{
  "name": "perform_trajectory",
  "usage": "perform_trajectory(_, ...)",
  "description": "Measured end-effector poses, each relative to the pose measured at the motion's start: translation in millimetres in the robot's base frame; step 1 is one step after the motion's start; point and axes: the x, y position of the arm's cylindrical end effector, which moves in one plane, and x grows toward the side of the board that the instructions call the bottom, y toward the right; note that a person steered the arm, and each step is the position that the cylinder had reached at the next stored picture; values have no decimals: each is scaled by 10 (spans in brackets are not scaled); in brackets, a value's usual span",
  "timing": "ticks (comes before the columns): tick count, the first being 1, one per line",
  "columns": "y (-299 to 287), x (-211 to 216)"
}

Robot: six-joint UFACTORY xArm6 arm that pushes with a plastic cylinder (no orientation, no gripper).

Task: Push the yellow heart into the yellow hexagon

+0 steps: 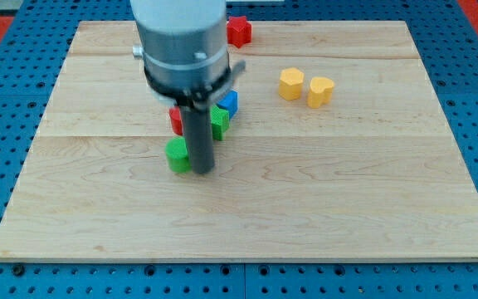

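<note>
The yellow heart (320, 90) lies at the view's upper right, just right of the yellow hexagon (290, 84); a narrow gap seems to separate them. My tip (202, 170) rests on the board left of centre, far to the lower left of both yellow blocks. It touches the right side of a green block (177, 155).
A red block (175, 119), a green block (220, 121) and a blue block (230, 103) cluster behind the rod, partly hidden. A red star-shaped block (239, 31) sits at the board's top edge. The wooden board (372, 191) lies on a blue pegboard.
</note>
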Motion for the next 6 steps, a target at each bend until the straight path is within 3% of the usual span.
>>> perform_trajectory(1,323,58)
perform_trajectory(2,1243,18)
perform_trajectory(3,2063,-680)
perform_trajectory(4,1892,-970)
perform_trajectory(5,1324,-969)
perform_trajectory(6,1574,-946)
